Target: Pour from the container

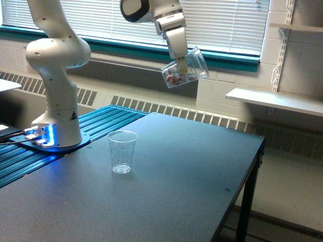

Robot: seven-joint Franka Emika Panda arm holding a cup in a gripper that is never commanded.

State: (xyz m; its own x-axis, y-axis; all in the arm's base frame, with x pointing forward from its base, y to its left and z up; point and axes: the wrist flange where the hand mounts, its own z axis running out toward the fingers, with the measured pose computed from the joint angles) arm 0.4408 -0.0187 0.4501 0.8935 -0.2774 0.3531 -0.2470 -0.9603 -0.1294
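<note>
The tool is clamped on the container, a clear squarish cup with a wide mouth, held high above the table in front of the window blinds. The container is tilted, its mouth facing up and toward the exterior view's right, and small reddish-brown pieces lie gathered in its lowest corner. None appear to be spilling.

The small round cup stands upright on the table near the arm's base, empty except for tiny speckles. It sits well below the container and toward the exterior view's left of it, so the two are not lined up.

Assessment: the step in hand appears to be carrying the container over to the receiving cup; pouring is not yet begun. To do it well, the container's mouth should be brought over the small cup and lowered close to its rim before any further tilt. The receiving mouth is narrow and the pouring mouth wide, so a slow tilt over one corner should keep the pieces in a narrow stream. The small cup looks light; contact could tip it.
</note>
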